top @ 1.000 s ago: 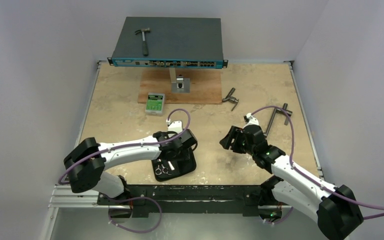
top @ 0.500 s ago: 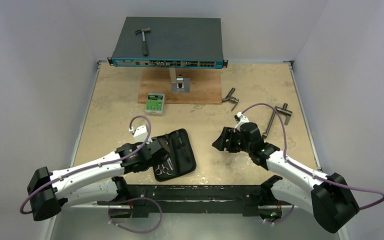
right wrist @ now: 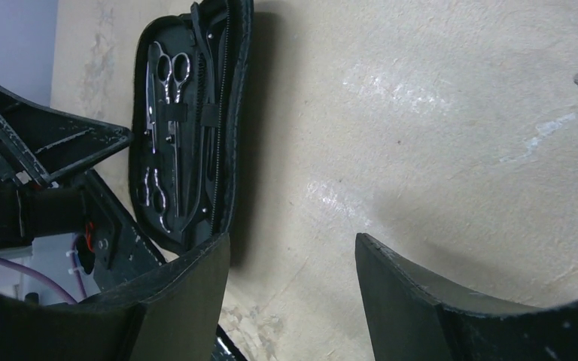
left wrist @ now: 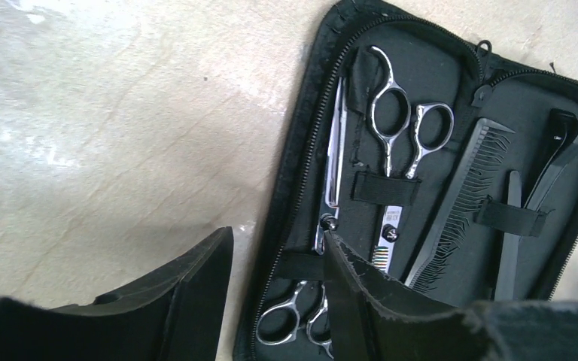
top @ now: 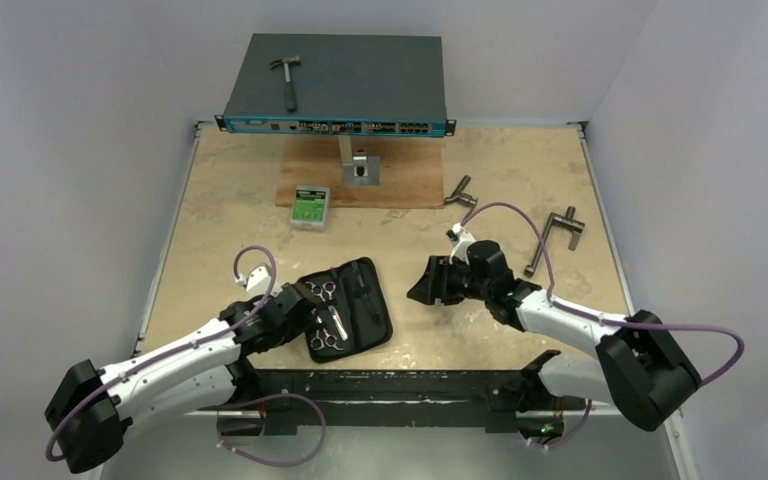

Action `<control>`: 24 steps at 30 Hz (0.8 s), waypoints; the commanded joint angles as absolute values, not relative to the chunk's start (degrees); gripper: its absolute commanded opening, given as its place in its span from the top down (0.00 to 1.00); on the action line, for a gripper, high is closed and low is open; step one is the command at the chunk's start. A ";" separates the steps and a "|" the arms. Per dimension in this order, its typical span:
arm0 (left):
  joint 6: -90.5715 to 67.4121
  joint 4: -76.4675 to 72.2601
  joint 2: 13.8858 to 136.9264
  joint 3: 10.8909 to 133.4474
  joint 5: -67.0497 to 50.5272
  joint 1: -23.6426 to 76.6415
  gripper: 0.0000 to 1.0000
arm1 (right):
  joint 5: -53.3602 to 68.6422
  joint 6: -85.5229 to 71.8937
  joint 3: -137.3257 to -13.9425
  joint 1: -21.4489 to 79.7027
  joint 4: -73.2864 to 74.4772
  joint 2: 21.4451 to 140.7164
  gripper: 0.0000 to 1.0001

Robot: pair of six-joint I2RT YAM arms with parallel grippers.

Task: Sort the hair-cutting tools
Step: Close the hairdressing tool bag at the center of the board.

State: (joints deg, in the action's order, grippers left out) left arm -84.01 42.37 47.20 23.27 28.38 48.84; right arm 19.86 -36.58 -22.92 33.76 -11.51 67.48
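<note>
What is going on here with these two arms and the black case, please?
Two robot arms are sorting hair-cutting tools. A black zip case lies open on the table, with two silver scissors and black clips tucked under its straps, and a black comb lying loose inside. The left pincer is open at the case's left edge, and the right pincer is open off to the case's right. Neither holds anything.

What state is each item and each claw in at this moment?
Black zip case: unzipped, lying open flat.
Two silver ring-handled scissors: blades shut, strapped inside the case.
Long black comb: lying loose in the case.
Slim black hair clips: strapped in the case.
Left claw: open, empty.
Right claw: open, empty.
</note>
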 commanded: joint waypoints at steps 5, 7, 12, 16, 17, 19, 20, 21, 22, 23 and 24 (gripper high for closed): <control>-80.66 33.62 52.74 22.83 24.76 47.48 0.66 | 23.10 -35.72 -26.25 35.01 -19.10 73.24 0.40; -80.05 32.95 53.14 22.68 24.62 47.46 0.71 | 23.56 -35.90 -26.20 35.63 -19.75 73.90 0.40; -76.97 30.89 52.87 22.63 24.65 47.46 0.81 | 23.91 -35.94 -27.01 38.49 -21.48 75.94 0.40; -72.63 29.12 53.61 24.28 23.94 47.46 0.87 | 23.07 -36.63 -27.13 40.95 -23.18 78.84 0.41; -71.52 28.69 53.70 24.67 23.77 47.46 0.90 | 23.11 -36.91 -27.01 41.24 -23.79 79.46 0.41; -69.39 27.95 53.53 25.54 23.33 47.46 0.94 | 22.84 -37.48 -26.50 41.40 -24.59 80.32 0.42; -68.29 27.69 53.48 26.13 23.18 47.46 0.96 | 22.62 -37.72 -26.22 41.45 -24.74 80.53 0.43; -67.31 27.38 53.42 26.68 22.97 47.46 0.98 | 22.39 -37.75 -25.96 41.44 -24.76 80.63 0.43; -66.26 27.03 53.28 27.12 22.70 47.46 1.00 | 22.18 -37.79 -25.68 41.48 -24.83 80.60 0.43; -65.24 26.67 53.19 27.63 22.37 47.46 1.00 | 22.01 -37.79 -25.37 41.42 -24.86 80.40 0.44; -64.23 26.26 53.16 28.08 22.09 47.46 1.00 | 21.79 -37.75 -25.13 41.44 -24.87 80.23 0.44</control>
